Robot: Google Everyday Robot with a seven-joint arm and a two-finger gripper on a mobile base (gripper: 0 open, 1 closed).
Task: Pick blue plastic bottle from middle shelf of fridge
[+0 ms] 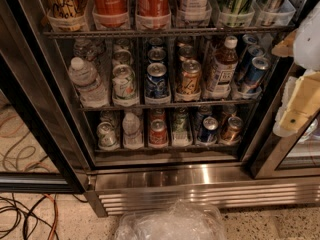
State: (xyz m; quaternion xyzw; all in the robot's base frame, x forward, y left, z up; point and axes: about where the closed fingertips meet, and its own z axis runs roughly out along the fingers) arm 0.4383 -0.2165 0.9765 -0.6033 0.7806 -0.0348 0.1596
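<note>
The blue plastic bottle [223, 65] stands upright on the middle shelf [165, 104] of the fridge [200, 177], right of centre. It has a white cap, amber-brown liquid and a white label with blue print. Blue cans [254, 73] stand just right of it and a gold can [189, 77] just left. My gripper [293, 79] is at the right edge of the view, in front of the right door frame, right of the bottle and apart from it. Its cream fingers [299, 107] are spread and hold nothing.
A clear ribbed water bottle [88, 82] stands at the shelf's left end. Red cola bottles [110, 3] and other drinks fill the rack above, cans [158, 132] the rack below. A black door frame [37, 109] is at left. Cables [25, 211] and crumpled clear plastic [170, 224] lie on the floor.
</note>
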